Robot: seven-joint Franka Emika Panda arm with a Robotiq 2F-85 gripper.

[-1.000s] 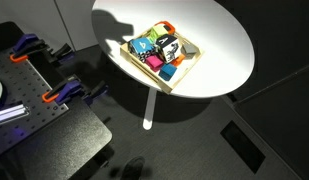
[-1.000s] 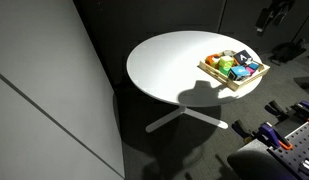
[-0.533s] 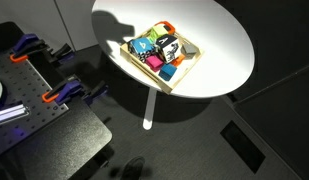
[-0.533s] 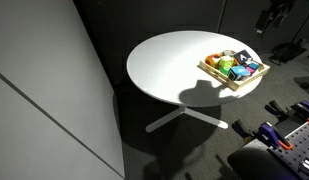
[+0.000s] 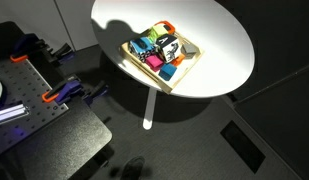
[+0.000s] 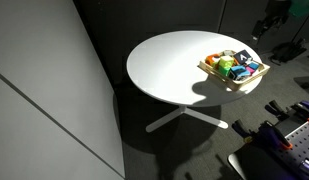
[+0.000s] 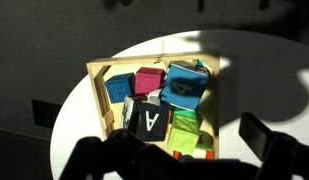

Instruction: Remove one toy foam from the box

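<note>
In both exterior views the box (image 5: 186, 73) (image 6: 219, 79) sits on the round white table (image 5: 219, 40) (image 6: 164, 65), close to the edge and well off centre. In one it lies toward the tabletop's 7 o'clock, in the other toward its 3 o'clock. It is packed with coloured blocks. At this range a teal one (image 5: 142, 45) shows at the tray's 9 o'clock and the toy foam (image 5: 167, 46) near its 12 o'clock. A broad dark shadow falls on the tabletop beside the tray.

The wrist view looks down into the box (image 7: 100, 95), and the contents read left to right. A small blue block (image 7: 119, 88) fills the 10 o'clock corner. A pink block (image 7: 147, 80) sits at 12 o'clock, touching it. Just below the pink one, near the middle and toward 6 o'clock, lies the toy foam (image 7: 150, 122). It is black, with a white letter A facing up. A larger blue block (image 7: 184, 85) is tilted at 2 o'clock, and a green block (image 7: 184, 130) lies at 4 o'clock beside the black piece.

The gripper (image 7: 179, 160) comes in along the bottom of that view as two dark, shadowed shapes. One finger (image 7: 99, 160) is at 7 o'clock and the other at 4 o'clock. They are spread wide with nothing between them. They are not touching the blocks.
</note>
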